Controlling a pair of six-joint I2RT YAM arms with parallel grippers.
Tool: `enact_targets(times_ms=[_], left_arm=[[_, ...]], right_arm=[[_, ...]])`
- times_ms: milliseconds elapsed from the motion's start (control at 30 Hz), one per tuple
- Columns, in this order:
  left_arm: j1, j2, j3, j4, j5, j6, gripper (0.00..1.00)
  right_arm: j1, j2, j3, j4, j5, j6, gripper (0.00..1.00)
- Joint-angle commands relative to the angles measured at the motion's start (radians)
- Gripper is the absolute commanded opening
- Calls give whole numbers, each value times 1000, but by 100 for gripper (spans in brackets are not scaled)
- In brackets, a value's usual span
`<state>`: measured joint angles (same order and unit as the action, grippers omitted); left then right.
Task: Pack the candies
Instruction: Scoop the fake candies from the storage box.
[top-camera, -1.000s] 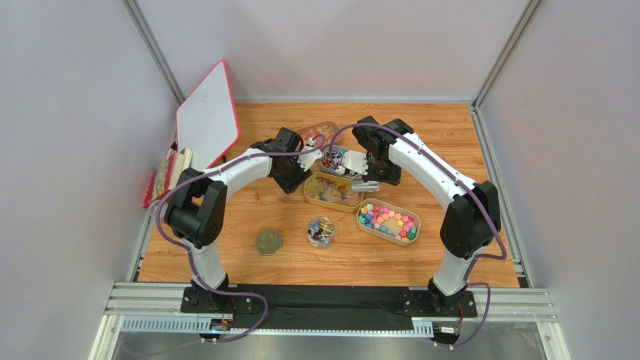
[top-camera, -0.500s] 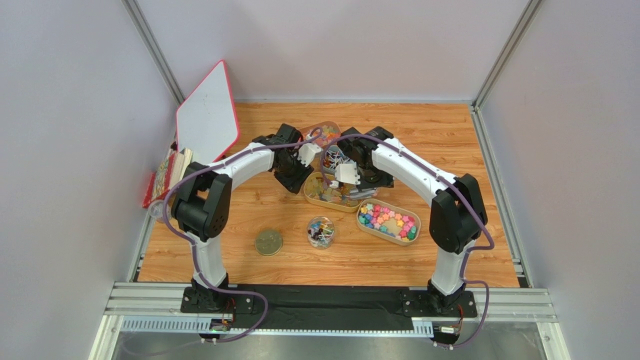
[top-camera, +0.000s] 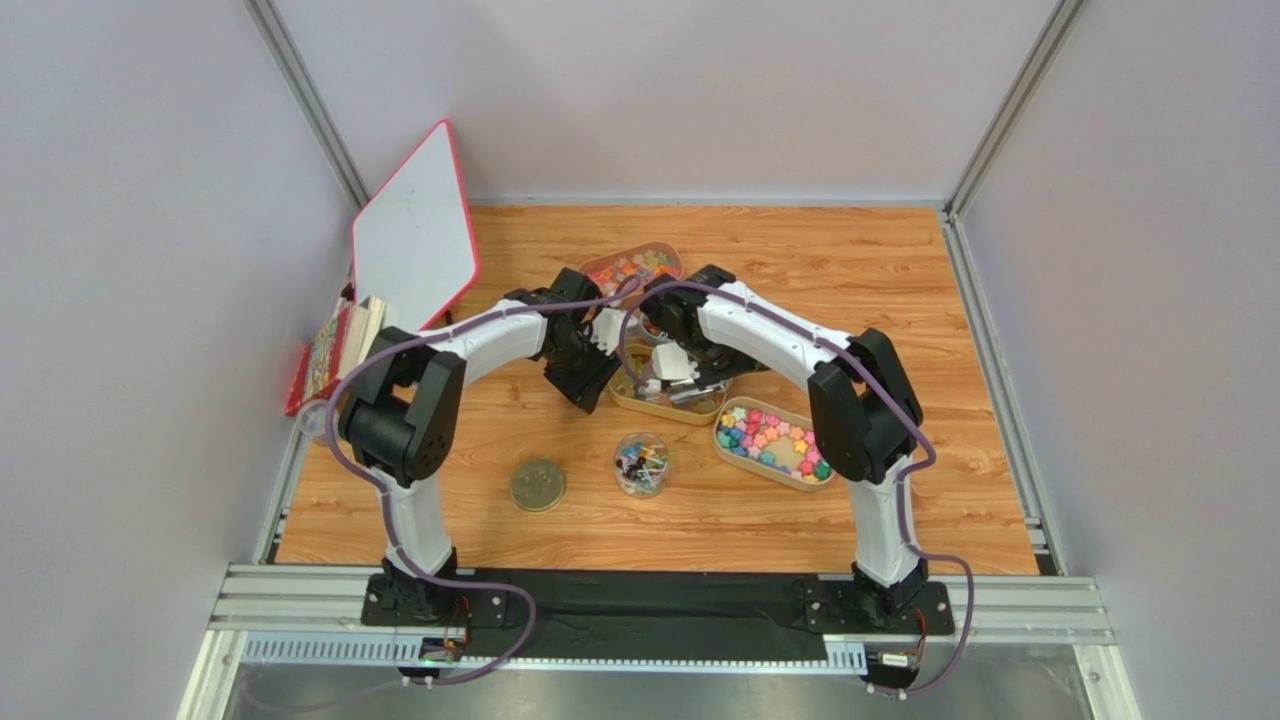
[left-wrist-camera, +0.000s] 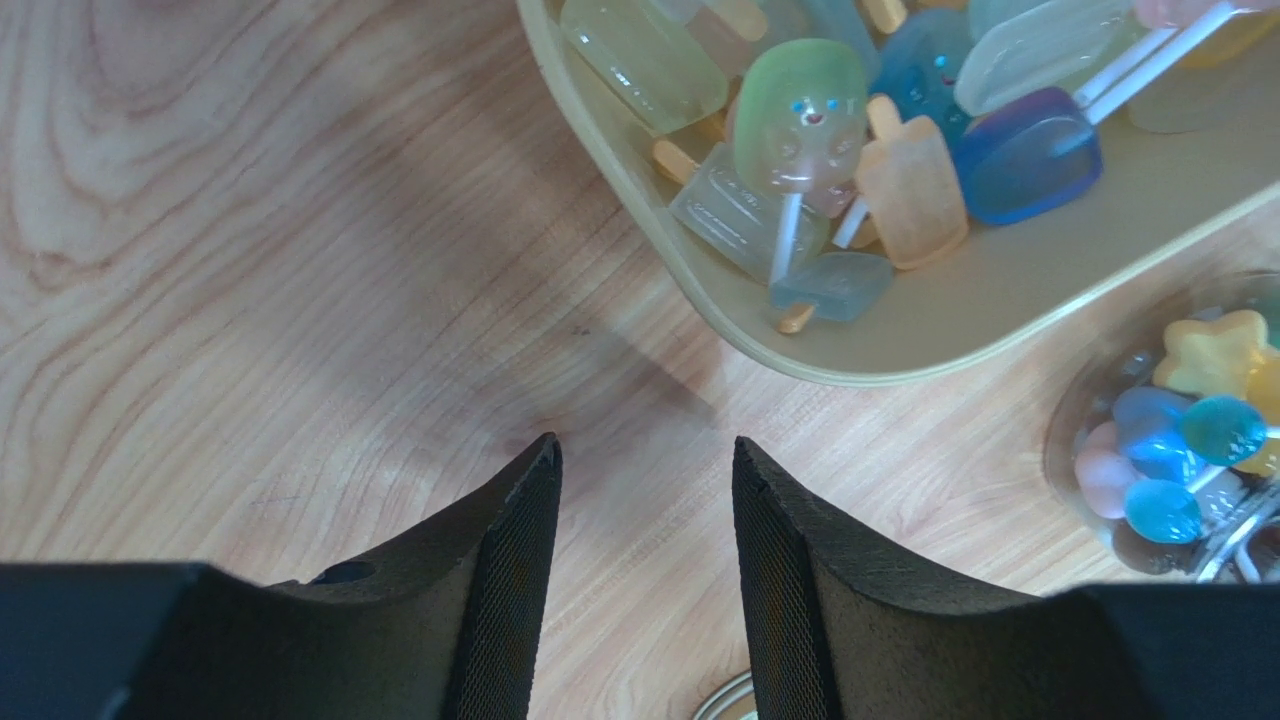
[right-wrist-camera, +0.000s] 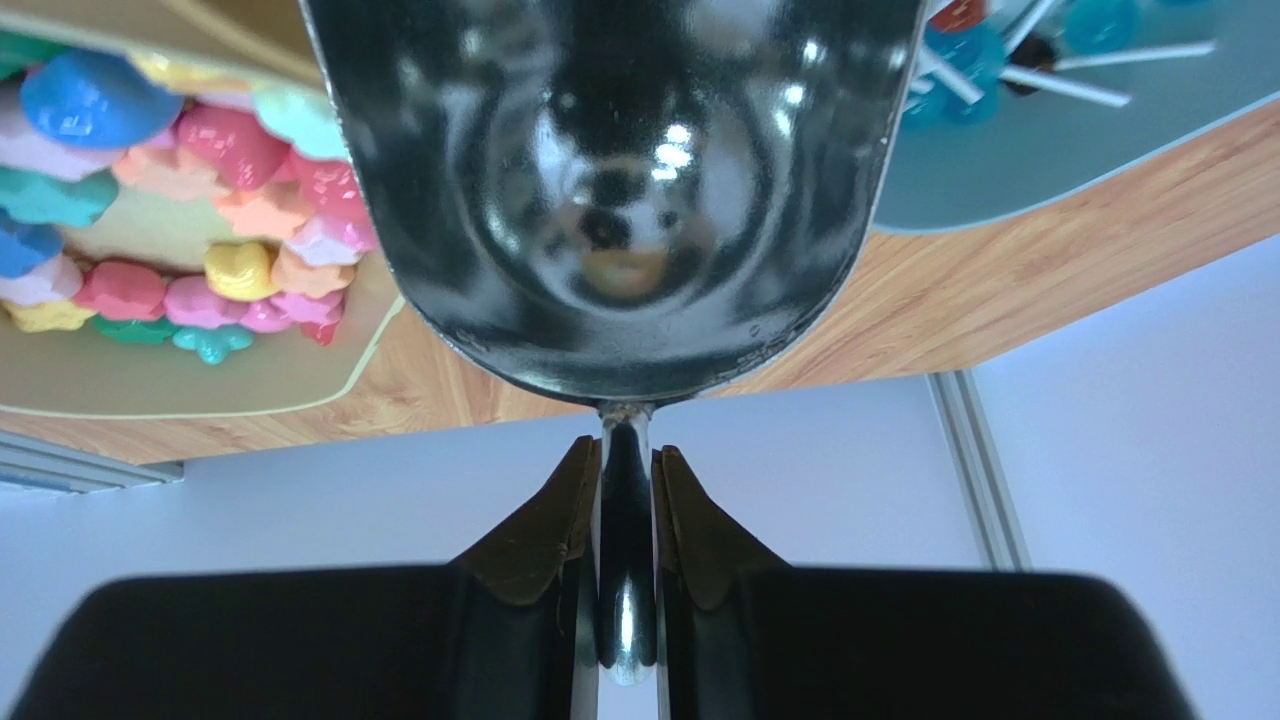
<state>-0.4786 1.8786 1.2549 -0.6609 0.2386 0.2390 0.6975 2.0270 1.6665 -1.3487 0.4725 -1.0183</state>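
- Tan tray, middle of the bench: it holds translucent ice-pop candies on short sticks, green, blue, orange and pale yellow, loosely piled.
- Clear jar, just beside that tray on the near side: it holds blue, yellow and pink sweets, some on sticks.
- Second tan tray, to the right of the jar: chunky candies in pink, blue, yellow, green and orange lie all round it, and part of the floor is bare.
- Grey tray: only one corner is seen, with blue heads and white sticks.
- Farthest tray: it holds red-orange mixed candies, mostly in plain view beyond my arms.
- My right claw is clamped on the thin handle of a metal scoop. The bowl is mirror-bright, and I cannot tell whether it carries anything. In the top view the claw sits over the middle trays.
- My left claw stands about half open with nothing between the fingers, above bare wood just beside the ice-pop tray.
- Bench: light wood grain. A round lid lies left of the jar.
- Room: grey walls, with a red-edged white board leaning at the left.
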Motion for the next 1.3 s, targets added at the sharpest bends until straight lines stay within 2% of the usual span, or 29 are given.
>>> enact_targets(times_ms=[0, 367, 633, 1267], left_arm=[[-6, -59, 5, 30, 48, -35, 53], [-6, -41, 23, 41, 157, -99, 53], [-6, -38, 41, 20, 241, -122, 52], [-6, -67, -2, 52, 261, -138, 51]], right_arm=[[25, 53, 108, -323, 89, -11, 0], [48, 142, 159, -323, 130, 107, 0], [57, 150, 168, -323, 6, 240, 0], [71, 265, 302, -323, -146, 435, 0]])
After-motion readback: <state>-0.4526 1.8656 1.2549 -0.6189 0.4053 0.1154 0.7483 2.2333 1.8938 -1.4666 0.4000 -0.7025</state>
